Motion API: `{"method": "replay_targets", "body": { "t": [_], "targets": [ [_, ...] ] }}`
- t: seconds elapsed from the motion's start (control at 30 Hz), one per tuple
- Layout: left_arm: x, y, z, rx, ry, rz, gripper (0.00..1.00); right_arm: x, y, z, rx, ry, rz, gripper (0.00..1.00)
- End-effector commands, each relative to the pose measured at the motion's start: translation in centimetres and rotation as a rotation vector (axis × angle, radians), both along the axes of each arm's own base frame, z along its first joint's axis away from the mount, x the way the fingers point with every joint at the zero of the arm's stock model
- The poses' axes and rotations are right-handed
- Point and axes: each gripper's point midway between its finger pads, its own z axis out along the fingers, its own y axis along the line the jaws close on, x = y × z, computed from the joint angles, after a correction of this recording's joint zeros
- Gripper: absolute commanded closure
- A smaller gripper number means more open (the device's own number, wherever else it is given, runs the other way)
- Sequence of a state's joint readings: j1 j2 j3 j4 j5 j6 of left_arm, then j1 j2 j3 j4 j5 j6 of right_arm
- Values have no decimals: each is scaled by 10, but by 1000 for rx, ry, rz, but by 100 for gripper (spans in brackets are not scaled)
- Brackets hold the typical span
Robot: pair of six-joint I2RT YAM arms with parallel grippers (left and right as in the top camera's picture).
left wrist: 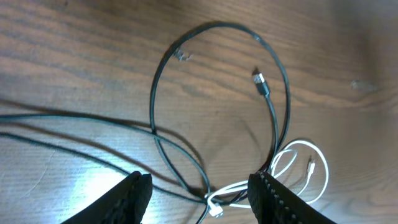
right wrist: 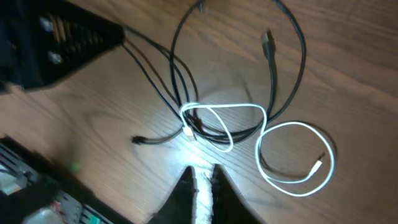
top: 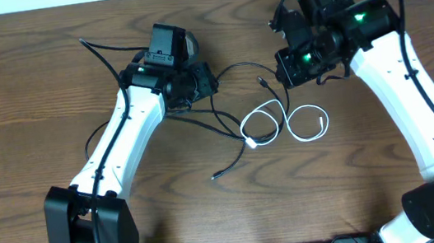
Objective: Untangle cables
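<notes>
Cables (top: 250, 140) lie crossed mid-worktop (top: 24, 104) between the arms, the black cable (left wrist: 217, 25) looped through the white cable (right wrist: 224, 106). The left hand (left wrist: 202, 196) hovers spread above the crossing. The right hand (right wrist: 202, 190) is nearly pressed together and empty. Untangling looks not yet begun; the next move calls for pinching one strand and drawing it clear.

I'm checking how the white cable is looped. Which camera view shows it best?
The right wrist view: the white cable lies whole in frame, close, with both loops and both plug ends visible. Overhead shows the whole cable too, but small. The left wrist view catches only part of the cable, the rest hidden behind the gripper's right finger.
</notes>
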State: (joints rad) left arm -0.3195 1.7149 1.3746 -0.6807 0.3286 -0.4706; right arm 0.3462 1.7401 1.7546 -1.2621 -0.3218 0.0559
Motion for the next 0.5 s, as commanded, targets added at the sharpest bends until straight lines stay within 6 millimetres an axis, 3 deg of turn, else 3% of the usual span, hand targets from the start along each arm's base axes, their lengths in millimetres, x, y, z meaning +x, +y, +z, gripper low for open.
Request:
{"method": "replay_targets", "body": {
  "t": [0.0,0.13,0.2,0.37,0.47],
  "targets": [
    [-6,-3,-4,24,5,-63,44,-4,-1,-36,-38,69,36,73],
    [-21,-24,-4,-2,-3,-216,44,3,-10,-59,-43,93,4,59],
    [-21,-35,-6,-3,-31,-271,44,16,-23,-66,-32,76,-52,52],
    [-15,-63,-8,-74,-96,-379,44,38,-53,-74,-7,58,-188,49],
    [-16,-76,-21,-79,-99,-441,44,45,-70,-77,-5,55,-236,48]
  ]
}}
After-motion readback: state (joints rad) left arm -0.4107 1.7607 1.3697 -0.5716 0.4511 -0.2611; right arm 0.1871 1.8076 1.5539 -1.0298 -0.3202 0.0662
